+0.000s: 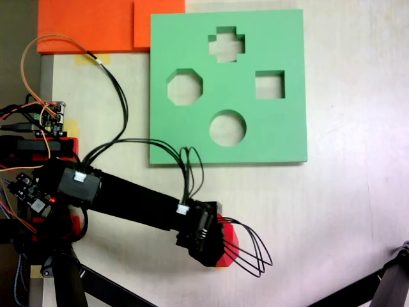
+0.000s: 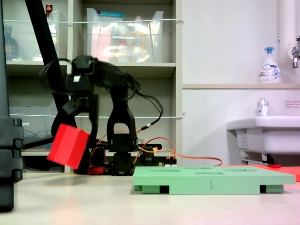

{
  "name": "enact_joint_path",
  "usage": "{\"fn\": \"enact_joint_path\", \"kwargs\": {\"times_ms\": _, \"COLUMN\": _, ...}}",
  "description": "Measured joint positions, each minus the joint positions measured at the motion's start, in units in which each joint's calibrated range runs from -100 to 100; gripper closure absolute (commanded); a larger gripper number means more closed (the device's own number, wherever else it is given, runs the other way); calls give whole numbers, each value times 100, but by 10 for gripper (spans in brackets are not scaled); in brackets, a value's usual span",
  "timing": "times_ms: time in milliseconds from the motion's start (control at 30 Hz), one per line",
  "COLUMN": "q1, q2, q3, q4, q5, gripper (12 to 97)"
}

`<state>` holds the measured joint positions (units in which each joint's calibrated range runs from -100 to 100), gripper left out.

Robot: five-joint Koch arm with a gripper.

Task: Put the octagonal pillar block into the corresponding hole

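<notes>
Jaws: the jaws (image 2: 70,136) hang above the surface (image 2: 93,201) in the side fixed view, closed on the octagonal pillar block; seen from above (image 1: 220,246), the arm's black wrist covers them.
Octagonal pillar block: the bright red foam block (image 2: 68,146) is held clear of the surface, tilted, with one corner lowest; from above only a red edge (image 1: 230,246) shows under and just beside the wrist.
Arm: the black arm (image 1: 128,198) reaches from its base at the left edge of the top fixed view out to the jaws; black cables (image 1: 252,252) loop just past the wrist.
Green foam board: the flat board (image 1: 185,137) lies on the surface beyond the jaws in the top fixed view, apart from them; in the side fixed view (image 2: 213,180) it lies to the right of the jaws and lower.
Corresponding hole: the eight-sided cut-out (image 1: 185,87) sits in the board's left part as seen from above, well beyond the jaws.
Other cut-outs: the round cut-out (image 1: 227,128) is the one nearest the jaws; the square cut-out (image 1: 270,85) and the cross-shaped cut-out (image 1: 226,45) lie farther off.
Orange foam sheet: an orange sheet (image 1: 89,25) lies at the far edge, touching the board's top left corner.
Background: shelves with clear bins (image 2: 124,35) stand behind the arm; a sink (image 2: 262,133) and a soap bottle (image 2: 269,65) are far to the right.
</notes>
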<state>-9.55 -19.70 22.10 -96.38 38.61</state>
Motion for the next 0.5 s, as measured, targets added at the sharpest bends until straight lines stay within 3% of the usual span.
{"fn": "enact_joint_path", "kwargs": {"times_ms": 200, "q1": 469, "q2": -1163, "q3": 0, "q4": -108, "q5": 357, "gripper": 705}}
{"fn": "enact_joint_path", "kwargs": {"times_ms": 500, "q1": 2242, "q2": -1518, "q3": -10, "q4": -127, "q5": 1778, "gripper": 706}}
